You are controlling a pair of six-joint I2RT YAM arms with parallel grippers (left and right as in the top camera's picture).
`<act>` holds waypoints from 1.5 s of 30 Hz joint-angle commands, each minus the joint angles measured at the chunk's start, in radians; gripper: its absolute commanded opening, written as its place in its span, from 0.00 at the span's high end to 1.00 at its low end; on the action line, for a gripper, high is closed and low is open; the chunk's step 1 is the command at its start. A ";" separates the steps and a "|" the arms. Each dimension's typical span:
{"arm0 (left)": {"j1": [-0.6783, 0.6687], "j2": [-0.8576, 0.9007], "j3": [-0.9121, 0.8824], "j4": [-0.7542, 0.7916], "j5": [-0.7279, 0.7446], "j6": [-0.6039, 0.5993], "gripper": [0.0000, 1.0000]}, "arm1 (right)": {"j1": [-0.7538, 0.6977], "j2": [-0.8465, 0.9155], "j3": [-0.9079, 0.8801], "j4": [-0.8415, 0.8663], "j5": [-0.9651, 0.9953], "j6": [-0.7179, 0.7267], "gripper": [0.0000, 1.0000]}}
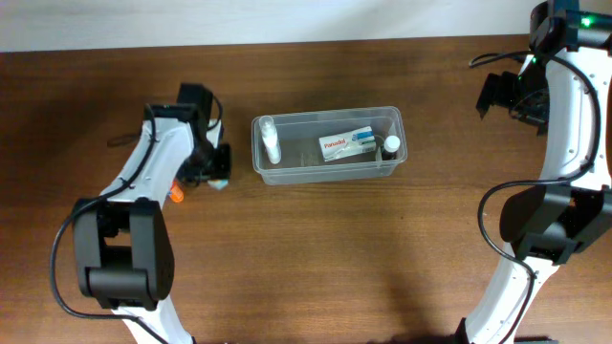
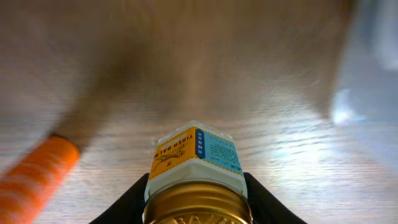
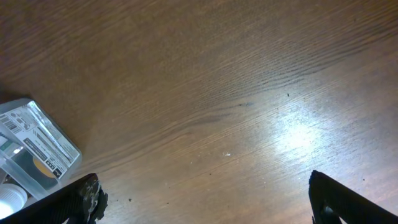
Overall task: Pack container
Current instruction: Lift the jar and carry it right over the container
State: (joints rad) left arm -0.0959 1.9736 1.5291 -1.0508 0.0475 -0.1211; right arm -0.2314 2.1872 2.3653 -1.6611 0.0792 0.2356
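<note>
The clear container [image 1: 392, 164] sits at the table's middle, holding a white bottle [image 1: 271, 141], a white Panadol box [image 1: 347, 144] and a small white-capped bottle [image 1: 391, 145]. My left gripper [image 1: 217, 170] is just left of the container, shut on a small jar with a gold lid and an orange-and-blue label [image 2: 198, 169]. An orange cylinder [image 2: 38, 171] lies beside it; it also shows in the overhead view [image 1: 177, 194]. My right gripper [image 3: 205, 193] is open and empty over bare wood, far right of the container [image 3: 34, 146].
The right arm [image 1: 564, 115] stands along the right edge and the left arm's base [image 1: 120, 253] at the lower left. The white wall edge runs along the table's back.
</note>
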 commanded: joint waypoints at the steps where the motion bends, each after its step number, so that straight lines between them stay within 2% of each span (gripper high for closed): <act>1: 0.002 0.005 0.125 -0.038 -0.004 -0.001 0.65 | -0.006 -0.003 0.000 0.000 0.011 0.009 0.02; 11: -0.005 0.005 0.554 -0.264 -0.004 -0.002 0.65 | -0.006 -0.003 0.000 0.000 0.011 0.009 0.02; 18: -0.072 0.005 0.747 -0.351 -0.003 -0.002 0.65 | -0.006 -0.003 0.000 0.000 0.011 0.009 0.02; 24: -0.230 0.005 0.776 -0.355 -0.016 0.002 0.65 | -0.006 -0.003 0.000 0.000 0.011 0.009 0.02; 32: -0.357 0.019 0.775 -0.360 -0.026 0.002 0.65 | -0.006 -0.003 0.000 0.000 0.011 0.009 0.02; 45: -0.400 0.185 0.775 -0.356 -0.023 0.002 0.65 | -0.006 -0.003 0.000 0.000 0.011 0.009 0.02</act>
State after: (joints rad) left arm -0.4824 2.1117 2.2871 -1.4097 0.0326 -0.1211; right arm -0.2314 2.1872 2.3653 -1.6611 0.0795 0.2359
